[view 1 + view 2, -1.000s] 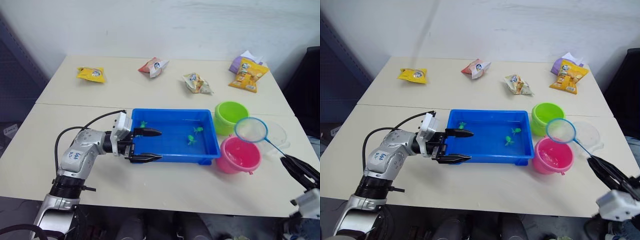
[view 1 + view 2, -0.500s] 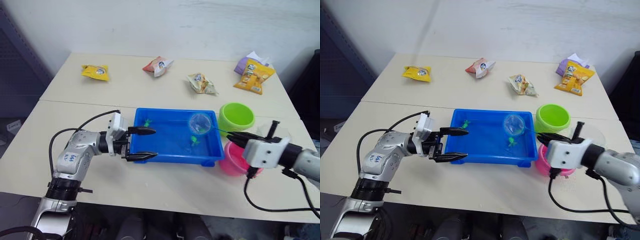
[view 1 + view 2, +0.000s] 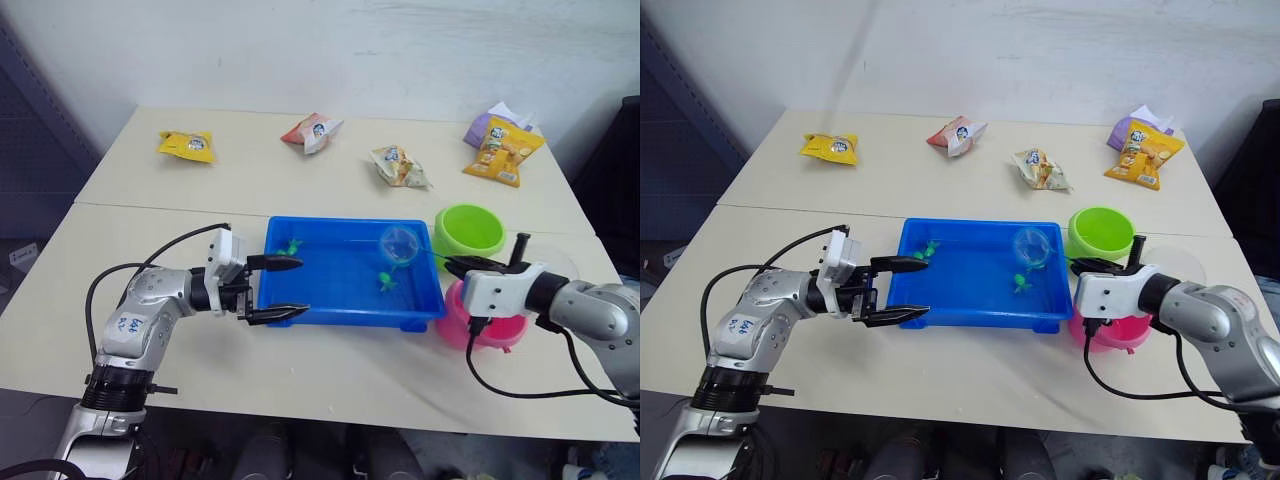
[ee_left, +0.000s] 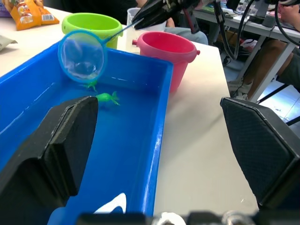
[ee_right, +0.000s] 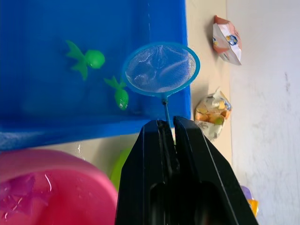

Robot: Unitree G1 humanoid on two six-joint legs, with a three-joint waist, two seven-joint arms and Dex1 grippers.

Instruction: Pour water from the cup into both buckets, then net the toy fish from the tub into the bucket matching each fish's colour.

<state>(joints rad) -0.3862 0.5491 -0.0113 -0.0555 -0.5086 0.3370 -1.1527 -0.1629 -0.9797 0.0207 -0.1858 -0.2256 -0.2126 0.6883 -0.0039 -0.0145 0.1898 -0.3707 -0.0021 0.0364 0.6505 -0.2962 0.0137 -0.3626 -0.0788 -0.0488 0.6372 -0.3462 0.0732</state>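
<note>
The left gripper (image 3: 283, 289) rests at the near-left end of the tub (image 3: 330, 318), its fingers spread wide around the tub's corner; it sits almost as it did half a second ago. The right gripper (image 3: 458, 266) is pressed together on the net's handle, above the pink bucket (image 3: 462, 330). One second ago the net (image 3: 400, 241) hung high over the buckets on the right. It was then swung over the tub, and now it hovers over the far-right part of the water, close to two green fish (image 3: 386, 281). My judgement: the scooping of a green fish is about to begin, and that fish belongs in the green bucket (image 3: 470, 229) behind.

The right wrist view shows the hoop (image 5: 161, 68) empty, with the two fish (image 5: 86, 59) just beside it, and something purplish at the bottom of the pink bucket (image 5: 51, 187). The head views show a third green fish (image 3: 290, 247) at the far-left corner of the tub, and snack bags (image 3: 186, 146) along the far table edge. I cannot clearly find the cup.
</note>
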